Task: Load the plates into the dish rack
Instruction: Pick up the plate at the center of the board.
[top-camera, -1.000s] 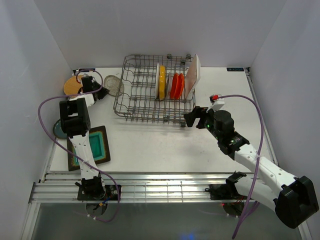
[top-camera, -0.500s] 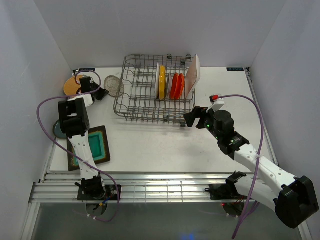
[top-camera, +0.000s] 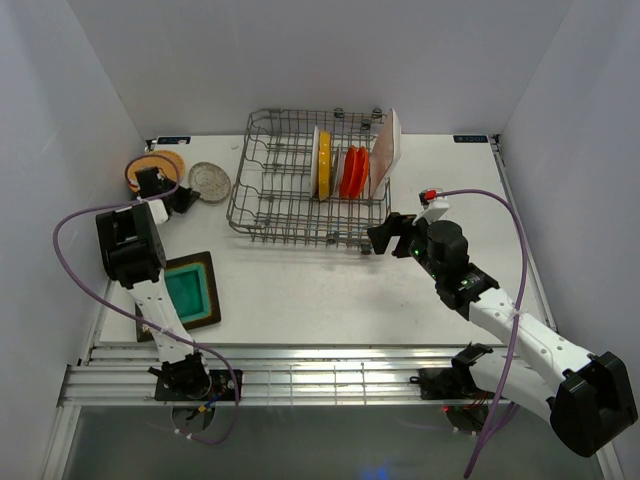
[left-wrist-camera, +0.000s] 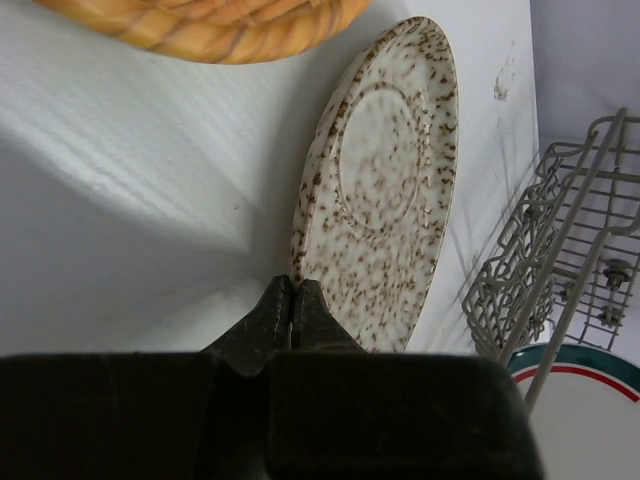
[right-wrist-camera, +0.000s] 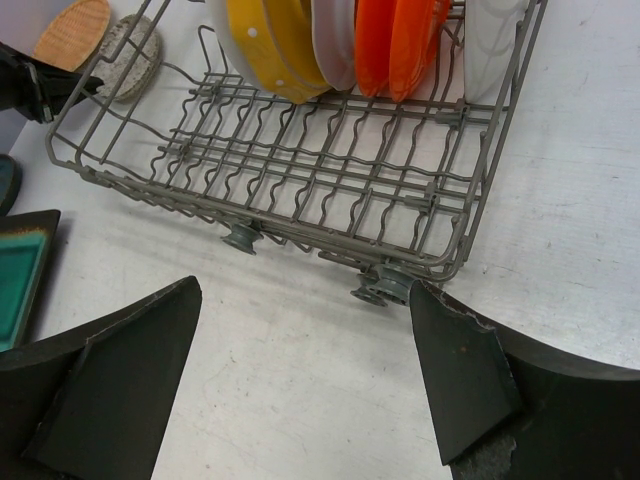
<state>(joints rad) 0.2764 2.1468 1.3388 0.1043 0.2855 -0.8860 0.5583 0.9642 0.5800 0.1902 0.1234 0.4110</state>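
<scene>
The grey wire dish rack stands at the table's middle back. In it stand upright a yellow plate, an orange-red plate and a white rectangular plate. Left of the rack, my left gripper is shut on the near rim of a pale speckled plate, which is tilted up off the table. A wooden plate lies just left of it. A square teal plate lies near the front left. My right gripper hangs open and empty at the rack's front right corner.
The rack's rail is close on the right of the speckled plate, with a white green-rimmed plate by it. A dark teal plate edge shows at far left. Walls enclose the table at left, back and right.
My left gripper closed onto the speckled plate's rim and pulled back to the left, bringing the plate a little away from the rack. The right arm stayed still.
</scene>
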